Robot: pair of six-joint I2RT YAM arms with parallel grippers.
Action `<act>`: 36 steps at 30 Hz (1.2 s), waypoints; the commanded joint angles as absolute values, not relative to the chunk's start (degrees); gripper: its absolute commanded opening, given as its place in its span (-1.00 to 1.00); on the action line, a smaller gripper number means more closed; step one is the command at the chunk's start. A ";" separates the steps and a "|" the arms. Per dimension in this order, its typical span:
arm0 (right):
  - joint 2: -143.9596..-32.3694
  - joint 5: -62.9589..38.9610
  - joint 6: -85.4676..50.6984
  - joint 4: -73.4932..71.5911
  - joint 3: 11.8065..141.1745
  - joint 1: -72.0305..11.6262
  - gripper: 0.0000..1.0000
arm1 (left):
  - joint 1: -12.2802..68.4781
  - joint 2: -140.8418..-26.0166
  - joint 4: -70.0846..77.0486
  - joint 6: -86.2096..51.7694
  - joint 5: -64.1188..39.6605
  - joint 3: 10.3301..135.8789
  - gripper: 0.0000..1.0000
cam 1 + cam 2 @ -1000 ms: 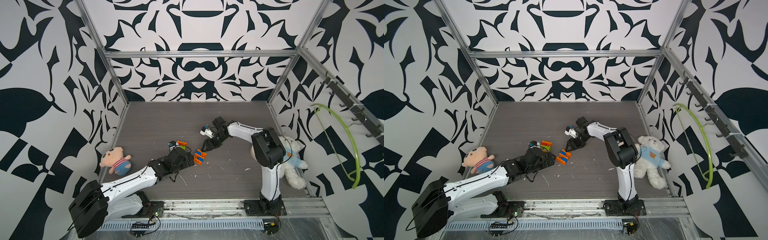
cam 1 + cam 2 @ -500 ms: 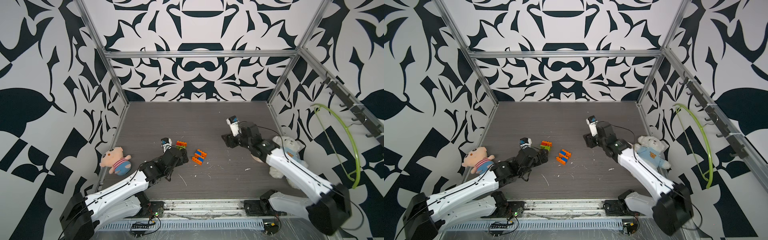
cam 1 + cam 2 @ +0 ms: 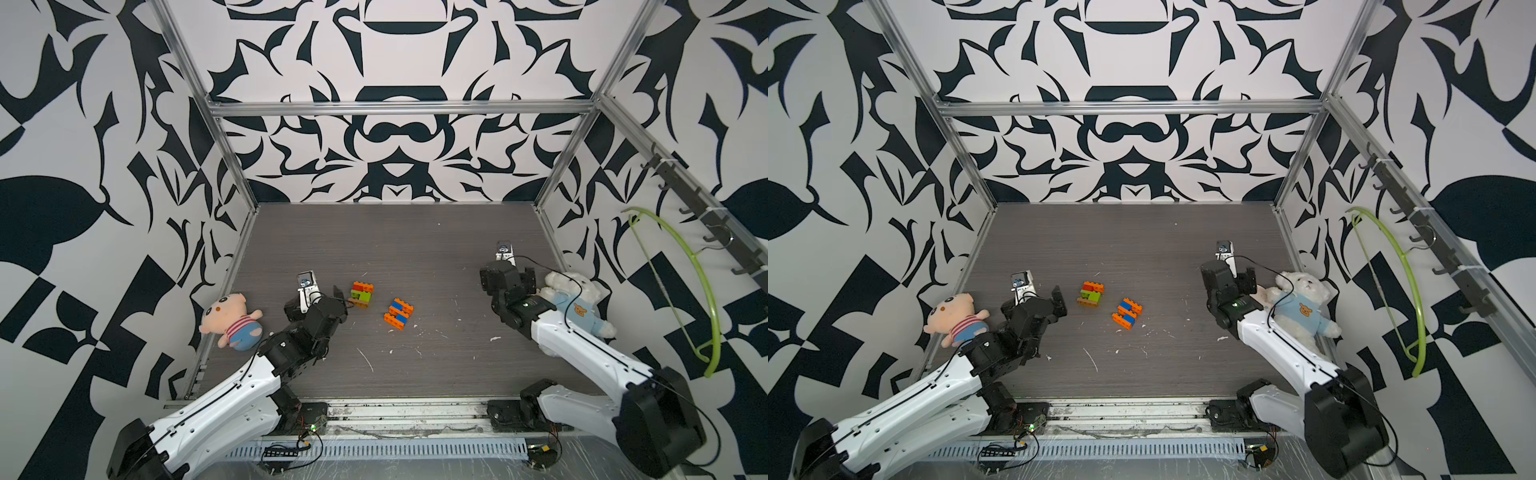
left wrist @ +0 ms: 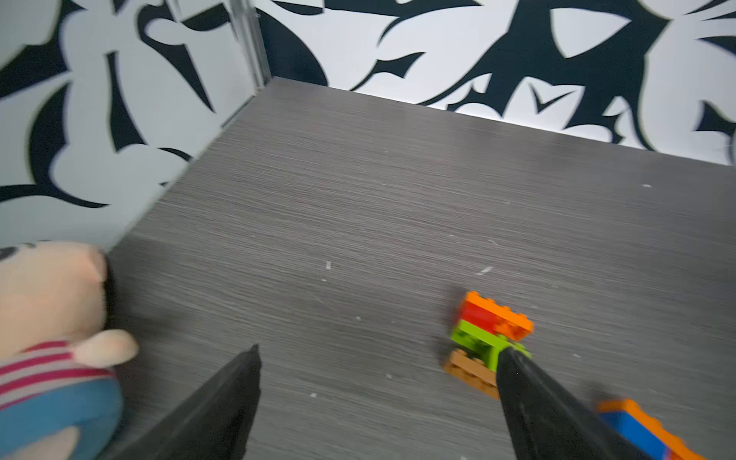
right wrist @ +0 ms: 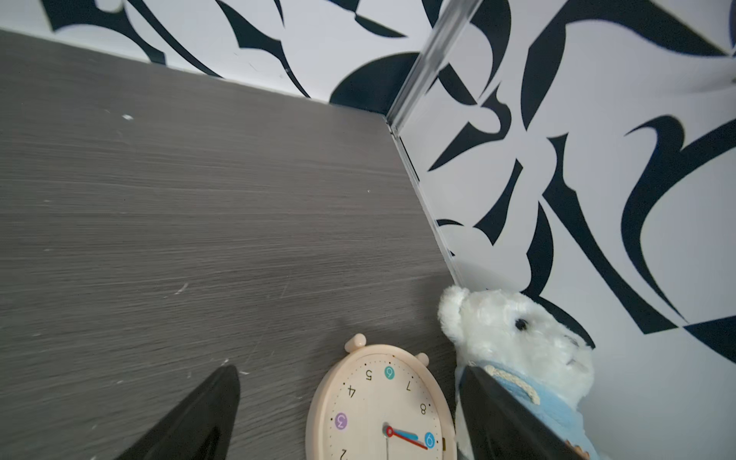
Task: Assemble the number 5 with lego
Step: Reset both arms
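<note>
Two spread, empty hands, left hand and right hand, flank the orange-blue lego, its long axis diagonal.

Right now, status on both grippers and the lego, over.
Left gripper open, empty, beside the red-green lego stack. Right gripper open, empty, by a clock. Orange-blue lego stack sits apart; no 5 yet. Nothing between stacks.

The whole table is viewed from high above its front edge in both top views, facing the back wall. Wrist views are taken low and close, past the fingers; the lego is shared with the left one.
</note>
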State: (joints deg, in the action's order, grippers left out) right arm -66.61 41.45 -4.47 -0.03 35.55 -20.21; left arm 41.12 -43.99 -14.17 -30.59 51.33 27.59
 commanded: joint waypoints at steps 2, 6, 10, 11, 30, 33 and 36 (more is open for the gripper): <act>-67.84 33.88 0.09 -16.82 30.99 -16.04 0.83 | 30.75 -41.00 -7.15 -21.72 48.87 23.74 0.98; -73.91 25.40 1.22 -25.95 28.54 -13.63 0.81 | 23.32 -40.55 -1.04 -16.99 47.40 20.57 0.98; -78.19 24.47 4.47 -34.33 26.93 -13.37 0.77 | 19.66 -44.43 7.87 -11.70 46.81 17.23 0.98; -78.94 23.87 5.49 -38.71 25.60 -12.84 0.78 | 18.91 -46.24 9.58 -11.37 46.34 16.69 0.98; -88.25 6.06 2.50 -51.47 19.71 -5.27 0.74 | 3.14 -76.14 47.87 -6.12 20.50 16.61 0.98; -88.61 6.04 1.18 -49.70 20.91 -4.21 0.75 | 2.03 -82.90 54.72 -7.22 18.46 16.68 0.98; -88.78 6.08 0.79 -49.26 21.27 -3.78 0.75 | 1.86 -88.13 55.81 -6.74 16.34 18.74 0.98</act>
